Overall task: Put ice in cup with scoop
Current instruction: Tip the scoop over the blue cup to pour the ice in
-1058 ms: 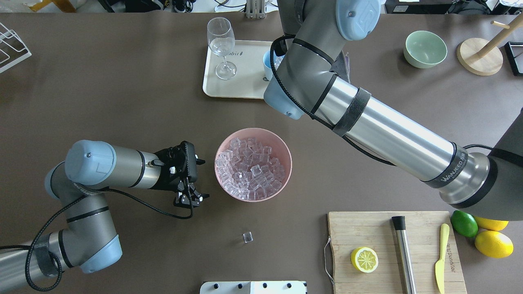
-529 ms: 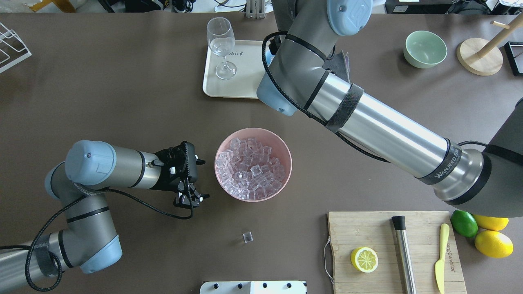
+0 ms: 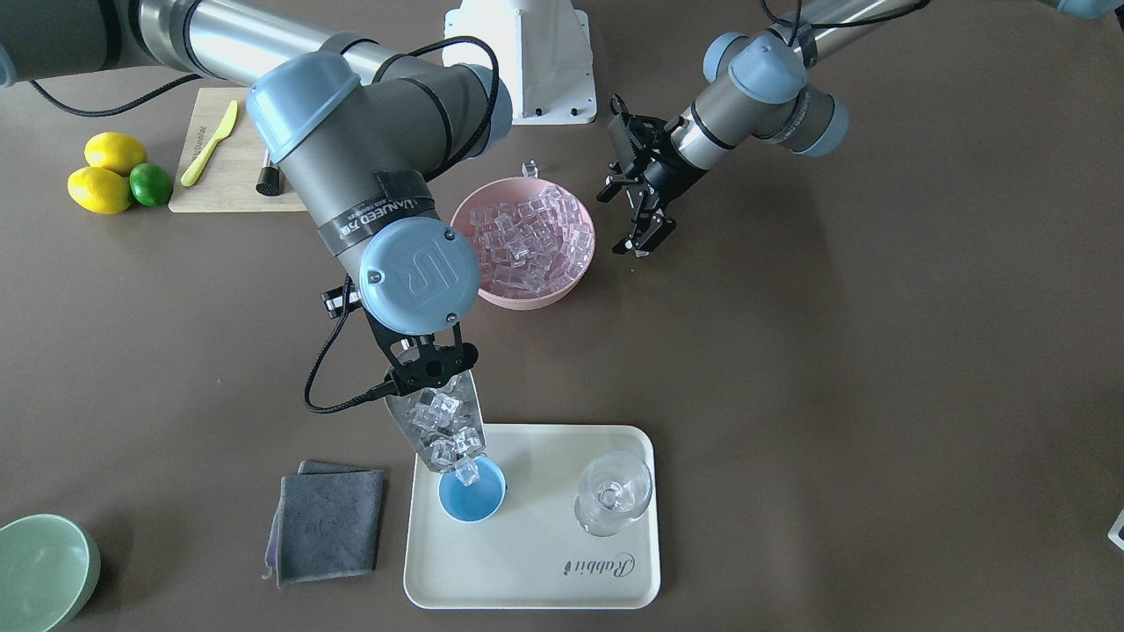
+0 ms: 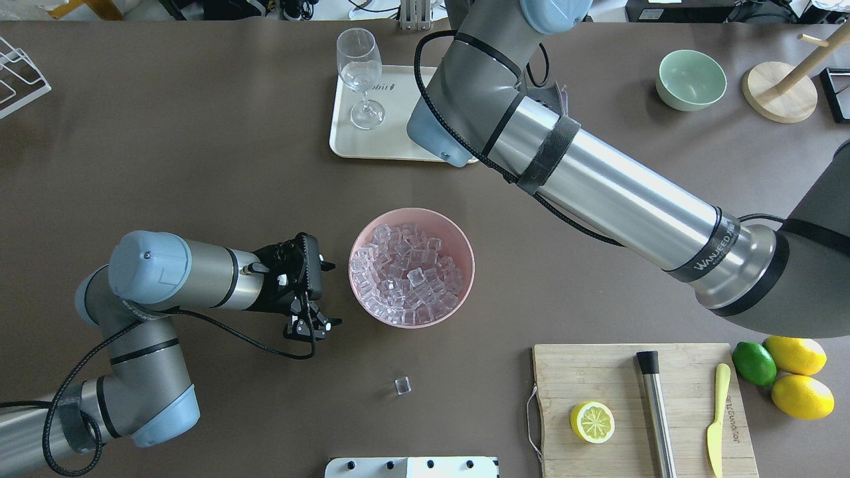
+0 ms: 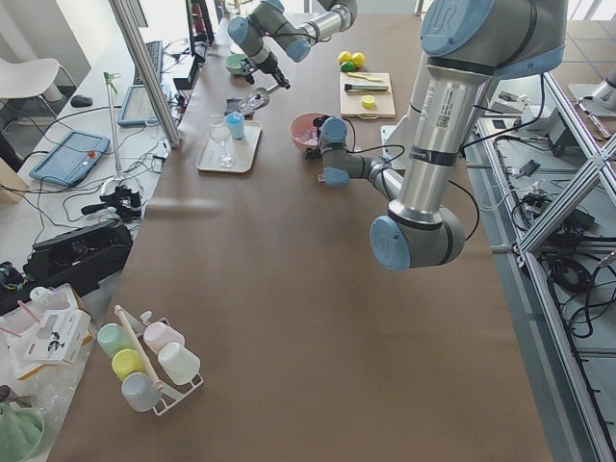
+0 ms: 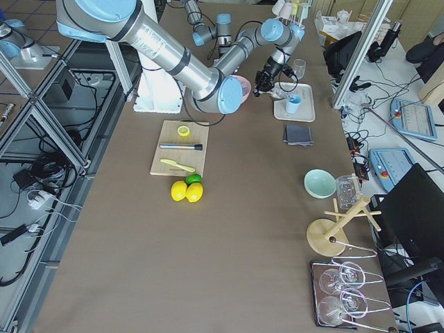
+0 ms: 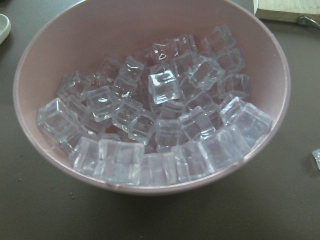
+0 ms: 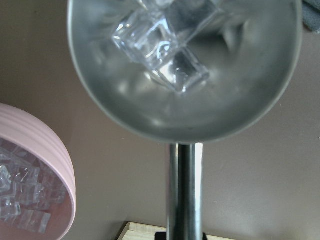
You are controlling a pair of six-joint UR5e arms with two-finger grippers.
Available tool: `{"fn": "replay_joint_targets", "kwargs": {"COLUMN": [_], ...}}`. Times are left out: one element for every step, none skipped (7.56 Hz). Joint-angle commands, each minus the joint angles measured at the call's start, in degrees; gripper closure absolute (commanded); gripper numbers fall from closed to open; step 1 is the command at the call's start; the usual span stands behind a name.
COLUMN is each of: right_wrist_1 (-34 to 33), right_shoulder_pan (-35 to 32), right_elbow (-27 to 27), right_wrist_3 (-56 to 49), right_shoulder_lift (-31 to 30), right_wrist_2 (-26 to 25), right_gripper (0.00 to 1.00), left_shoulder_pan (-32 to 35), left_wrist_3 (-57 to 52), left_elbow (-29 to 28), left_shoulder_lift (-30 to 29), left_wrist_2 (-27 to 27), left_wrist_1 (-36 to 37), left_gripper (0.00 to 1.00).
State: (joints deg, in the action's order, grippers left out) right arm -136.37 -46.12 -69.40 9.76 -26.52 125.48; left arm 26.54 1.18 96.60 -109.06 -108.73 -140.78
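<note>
On the cream tray (image 3: 544, 579) nearest the camera across the table, the small blue cup (image 3: 474, 502) is seen standing upright, with a clear stemmed glass (image 3: 613, 491) set well apart from it on the same tray. A folded grey cloth (image 3: 329, 518) is laid just beside the tray.

Directly above the cup's rim, the steel scoop (image 8: 240, 90) is held tilted, lip down. Several cubes of ice (image 3: 439, 412) are carried in its trough. One cube (image 3: 466, 473) is caught at the lip, over the cup's edge (whether it has left the scoop cannot be told). The scoop's thin handle is pinched between the jaws of the right gripper (image 3: 426, 364).

Farther back, the pink bowl (image 3: 527, 300) is shown heaped with more cubes (image 3: 527, 237).

Beside the bowl, the left gripper (image 4: 309, 326) is held just above the table with its jaws spread and nothing between them.

A lone cube (image 3: 529, 167) is left on the table behind the bowl, toward the robot's base.

To one side of that, a wooden board (image 3: 219, 180) is partly hidden by the right arm.
</note>
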Motion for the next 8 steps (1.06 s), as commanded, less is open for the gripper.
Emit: {"fn": "replay_joint_targets", "kwargs": {"right_wrist_1": [-2.2, -2.3, -2.3, -2.3, -2.6, -2.9, -3.5, -4.1], "right_shoulder_pan": [-1.2, -1.3, -1.3, -1.3, -1.3, -1.3, -1.3, -1.3], "right_elbow": [5.5, 5.9, 5.9, 5.9, 5.9, 5.9, 5.9, 5.9], "right_wrist_3": [-2.4, -2.6, -2.7, -2.7, -2.7, -2.8, -3.0, -3.5], "right_shoulder_lift": [4.9, 5.1, 5.1, 4.9, 4.8, 4.8, 4.8, 4.8], "right_wrist_2": [1.2, 1.3, 1.3, 1.3, 1.3, 1.3, 1.3, 1.3], "right_gripper": [1.00, 1.00, 1.00, 1.00, 1.00, 1.00, 1.00, 1.00], "left_shoulder_pan": [-0.1, -0.1, -0.1, -0.1, -0.1, -0.1, -0.1, -0.1], "left_wrist_3": [0.0, 0.0, 0.0, 0.0, 0.0, 0.0, 0.0, 0.0], "left_elbow": [0.0, 0.0, 0.0, 0.0, 0.0, 0.0, 0.0, 0.0], "left_shoulder_lift": [0.0, 0.0, 0.0, 0.0, 0.0, 0.0, 0.0, 0.0], "left_wrist_2": [0.0, 0.0, 0.0, 0.0, 0.0, 0.0, 0.0, 0.0], "left_wrist_1": [0.1, 0.0, 0.0, 0.0, 0.0, 0.0, 0.0, 0.0], "left_gripper": [0.01, 0.01, 0.02, 0.01, 0.02, 0.02, 0.02, 0.01]}}
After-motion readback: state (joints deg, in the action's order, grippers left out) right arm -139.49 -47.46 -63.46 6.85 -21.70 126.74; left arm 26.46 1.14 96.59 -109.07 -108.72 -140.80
